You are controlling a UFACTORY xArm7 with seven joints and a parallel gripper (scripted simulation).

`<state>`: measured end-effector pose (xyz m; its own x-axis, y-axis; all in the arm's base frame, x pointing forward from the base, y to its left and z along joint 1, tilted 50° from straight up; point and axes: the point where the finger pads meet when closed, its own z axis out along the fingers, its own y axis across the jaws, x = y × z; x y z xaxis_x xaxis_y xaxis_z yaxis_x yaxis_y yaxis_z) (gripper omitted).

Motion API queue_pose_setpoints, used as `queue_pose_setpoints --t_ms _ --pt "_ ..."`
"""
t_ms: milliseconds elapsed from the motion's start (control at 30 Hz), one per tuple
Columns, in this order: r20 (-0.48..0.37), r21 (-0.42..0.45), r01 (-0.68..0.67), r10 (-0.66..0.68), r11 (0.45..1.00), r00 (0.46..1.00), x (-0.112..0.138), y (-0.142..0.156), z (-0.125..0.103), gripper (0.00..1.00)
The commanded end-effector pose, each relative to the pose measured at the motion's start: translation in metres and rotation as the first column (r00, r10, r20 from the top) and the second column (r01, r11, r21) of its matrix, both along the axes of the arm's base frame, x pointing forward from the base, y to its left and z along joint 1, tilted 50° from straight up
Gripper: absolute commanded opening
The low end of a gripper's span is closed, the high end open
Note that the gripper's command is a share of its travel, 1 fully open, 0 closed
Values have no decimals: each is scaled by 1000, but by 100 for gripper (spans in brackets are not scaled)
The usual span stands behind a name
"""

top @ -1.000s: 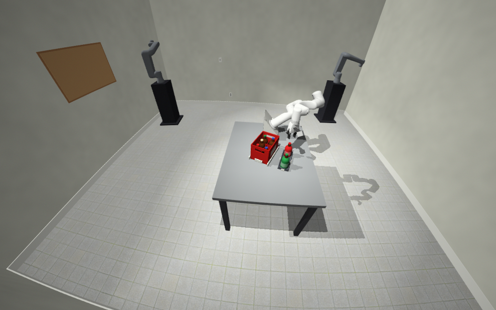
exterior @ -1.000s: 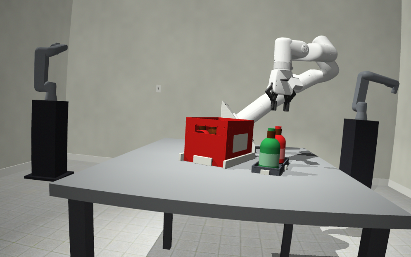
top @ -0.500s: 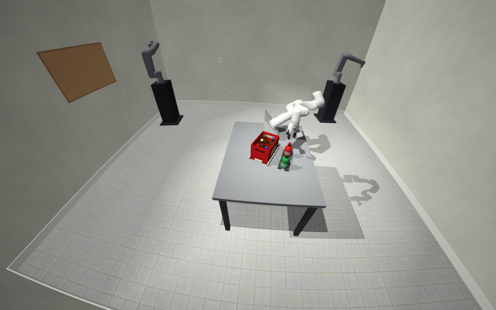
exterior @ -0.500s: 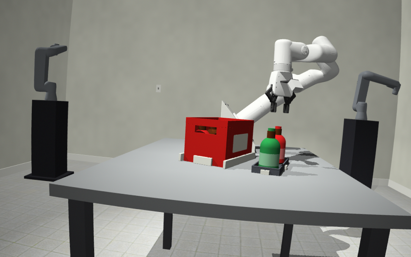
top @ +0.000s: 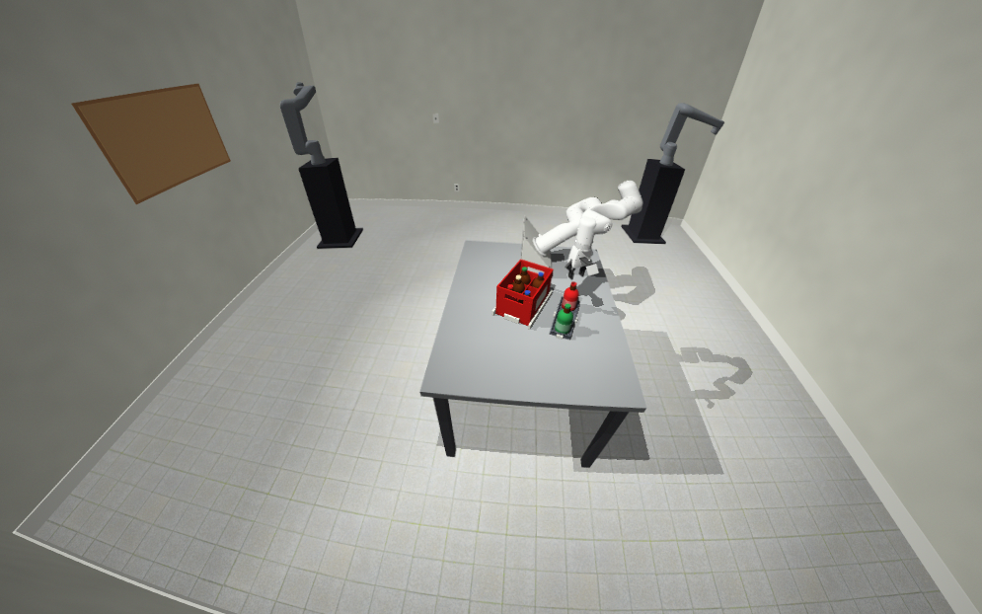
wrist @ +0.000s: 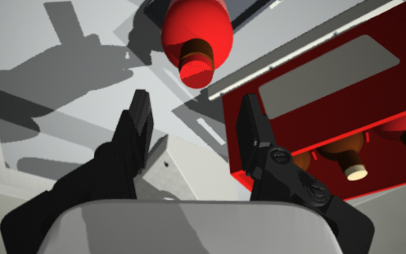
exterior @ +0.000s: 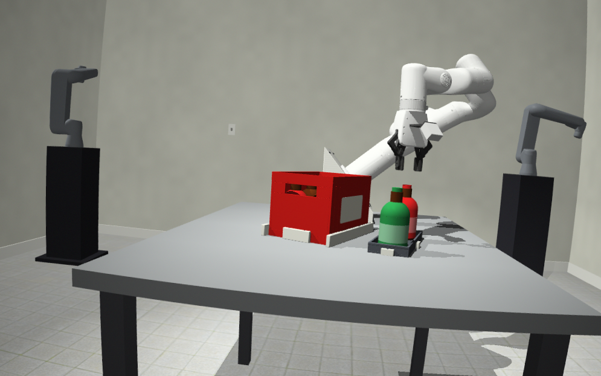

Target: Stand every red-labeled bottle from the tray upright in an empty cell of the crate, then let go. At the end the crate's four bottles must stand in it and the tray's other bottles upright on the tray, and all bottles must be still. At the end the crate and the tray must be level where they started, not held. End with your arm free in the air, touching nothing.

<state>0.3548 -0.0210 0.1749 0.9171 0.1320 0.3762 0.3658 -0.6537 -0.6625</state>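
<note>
A red bottle (exterior: 409, 211) with a red cap stands upright at the far end of a small dark tray (exterior: 395, 246); it also shows in the wrist view (wrist: 197, 37) and in the top view (top: 571, 295). A green bottle (exterior: 393, 219) stands upright at the tray's near end. The red crate (exterior: 319, 204) stands left of the tray and holds several bottles (wrist: 346, 157). My gripper (exterior: 408, 163) is open and empty, a short way above and just behind the red bottle's cap; it also shows in the wrist view (wrist: 195, 123).
The crate sits in white corner brackets (exterior: 296, 234) on the grey table (exterior: 321, 271). Two dark pedestals with grey arms stand at the left (exterior: 71, 205) and the right (exterior: 524, 219). A white wedge-shaped base piece (exterior: 333, 161) rises behind the crate.
</note>
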Motion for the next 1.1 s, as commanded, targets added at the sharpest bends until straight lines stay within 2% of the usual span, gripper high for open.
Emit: queue_pose_setpoints --t_ms 0,1067 --pt "2 -1 3 -3 1000 1000 2 4 -5 65" --pt "2 -1 3 -3 1000 1000 4 15 -14 65"
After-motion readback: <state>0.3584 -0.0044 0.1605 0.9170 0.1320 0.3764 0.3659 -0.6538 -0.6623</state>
